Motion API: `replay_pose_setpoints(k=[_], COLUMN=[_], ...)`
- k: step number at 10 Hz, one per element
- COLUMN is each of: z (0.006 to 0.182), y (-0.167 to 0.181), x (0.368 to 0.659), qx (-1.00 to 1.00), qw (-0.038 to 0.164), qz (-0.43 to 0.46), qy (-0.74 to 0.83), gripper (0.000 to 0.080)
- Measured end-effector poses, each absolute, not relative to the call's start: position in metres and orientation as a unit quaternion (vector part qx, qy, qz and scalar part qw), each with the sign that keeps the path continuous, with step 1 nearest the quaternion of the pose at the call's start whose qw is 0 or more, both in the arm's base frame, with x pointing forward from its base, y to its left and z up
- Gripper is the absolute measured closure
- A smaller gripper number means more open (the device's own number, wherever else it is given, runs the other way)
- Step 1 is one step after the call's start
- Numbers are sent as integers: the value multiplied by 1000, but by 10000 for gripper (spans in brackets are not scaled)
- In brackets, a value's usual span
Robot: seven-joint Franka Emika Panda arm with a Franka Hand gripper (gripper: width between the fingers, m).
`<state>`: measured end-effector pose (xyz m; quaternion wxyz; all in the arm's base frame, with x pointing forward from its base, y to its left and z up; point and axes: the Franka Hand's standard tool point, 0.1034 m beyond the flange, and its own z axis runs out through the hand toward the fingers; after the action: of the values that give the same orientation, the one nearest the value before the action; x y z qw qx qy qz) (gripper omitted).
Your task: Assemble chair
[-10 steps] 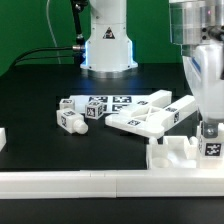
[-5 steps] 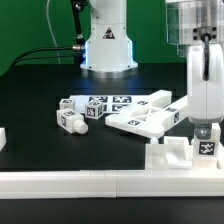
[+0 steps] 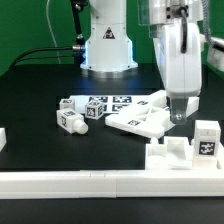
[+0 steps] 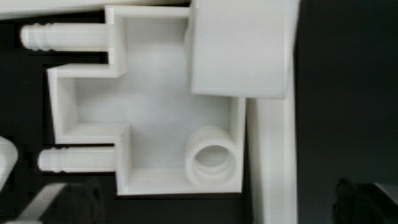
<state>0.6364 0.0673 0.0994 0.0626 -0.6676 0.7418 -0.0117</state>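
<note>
The claw (image 3: 180,114) hangs over the chair's notched piece near the front of the worktop, jaws wide apart and holding nothing. If the next grasp is the step in hand, it should centre across a plain edge, come straight down and close squarely, keeping clear of the upright tagged block (image 3: 207,138) near the front edge. By count there are two overlapping slabs as far as I can tell, one upright block at the end of one notched piece (image 3: 172,156), seemingly three small legs and blocks (image 3: 92,110) clustered mid-worktop, and one long rail (image 3: 90,183) along the front edge.
</note>
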Motion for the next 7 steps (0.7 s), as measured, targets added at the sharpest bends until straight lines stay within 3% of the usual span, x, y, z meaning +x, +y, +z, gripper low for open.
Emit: replay_pose_setpoints(k=[4, 7], z=[98, 101], y=[67, 25], x=[635, 600], qx=[-686, -769], qw=[62, 69], qz=[-14, -34], qy=[725, 634], gripper=[150, 150])
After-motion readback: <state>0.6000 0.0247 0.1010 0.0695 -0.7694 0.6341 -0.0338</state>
